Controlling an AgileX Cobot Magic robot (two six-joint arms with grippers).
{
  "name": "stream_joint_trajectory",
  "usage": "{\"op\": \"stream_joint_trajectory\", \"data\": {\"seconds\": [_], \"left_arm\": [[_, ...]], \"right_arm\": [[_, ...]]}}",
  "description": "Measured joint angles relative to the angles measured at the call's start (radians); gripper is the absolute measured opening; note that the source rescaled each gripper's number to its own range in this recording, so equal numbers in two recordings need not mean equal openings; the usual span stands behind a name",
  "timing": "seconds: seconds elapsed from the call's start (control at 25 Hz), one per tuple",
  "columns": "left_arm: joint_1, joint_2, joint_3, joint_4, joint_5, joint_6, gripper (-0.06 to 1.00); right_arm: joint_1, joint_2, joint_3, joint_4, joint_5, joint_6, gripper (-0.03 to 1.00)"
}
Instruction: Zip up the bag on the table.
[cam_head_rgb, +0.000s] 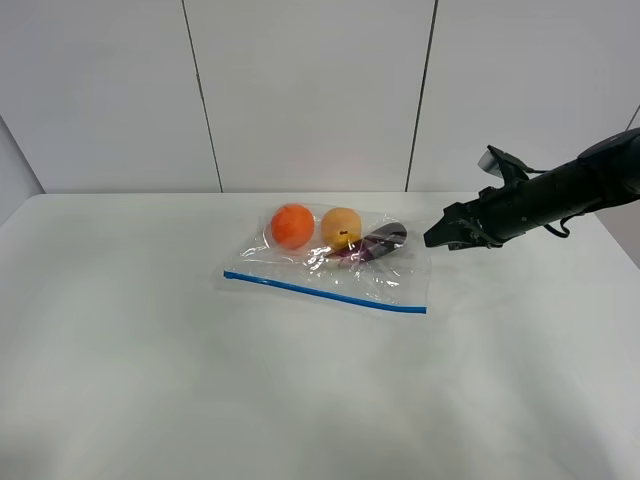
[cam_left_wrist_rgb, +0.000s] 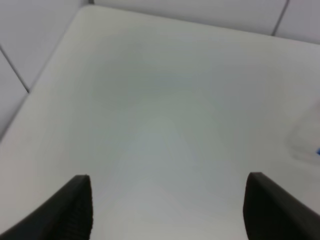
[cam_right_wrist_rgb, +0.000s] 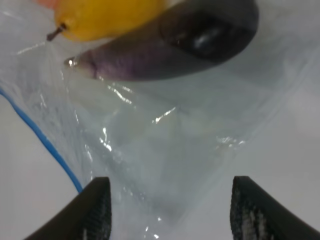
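White table (cam_head_rgb: 150, 380): clear zip bag (cam_head_rgb: 392, 283) lies flat, just off centre toward 1 o'clock. Right gripper (cam_head_rgb: 432, 240) hovers at the bag's 2 o'clock corner, jaws apart, gripping nothing. Left gripper (cam_left_wrist_rgb: 169, 190) has its jaws wide and empty over bare table, well off the bag. Blue zip strip (cam_head_rgb: 320, 292) runs along the bag's 6 o'clock edge; can't tell if it's sealed. Toy orange (cam_head_rgb: 292, 225), yellow fruit (cam_head_rgb: 341, 227) and purple eggplant (cam_head_rgb: 385, 240) sit inside at 12 o'clock. My read: zipping not started. Pinching the strip and running along it is all still to do.
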Motion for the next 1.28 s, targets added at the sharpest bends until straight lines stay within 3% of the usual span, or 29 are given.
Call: {"op": "stream_joint_trajectory", "data": {"seconds": [0.24, 0.56, 0.72, 1.28], "left_arm": [[0.0, -0.172, 0.012, -0.082, 0.157, 0.074, 0.81], [0.0, -0.488, 0.205, -0.236, 0.152, 0.205, 0.81], [0.0, -0.581, 0.246, -0.243, 0.224, 0.218, 0.81], [0.0, -0.629, 0.29, -0.251, 0.274, 0.258, 0.81]], "right_arm": [[0.0, -0.009, 0.0, -0.019, -0.002, 0.018, 0.65], [0.0, -0.009, 0.0, -0.019, 0.0, 0.025, 0.65], [0.0, -0.009, 0.0, -0.02, 0.003, 0.028, 0.65], [0.0, -0.01, 0.0, -0.022, -0.005, 0.035, 0.65]]}}
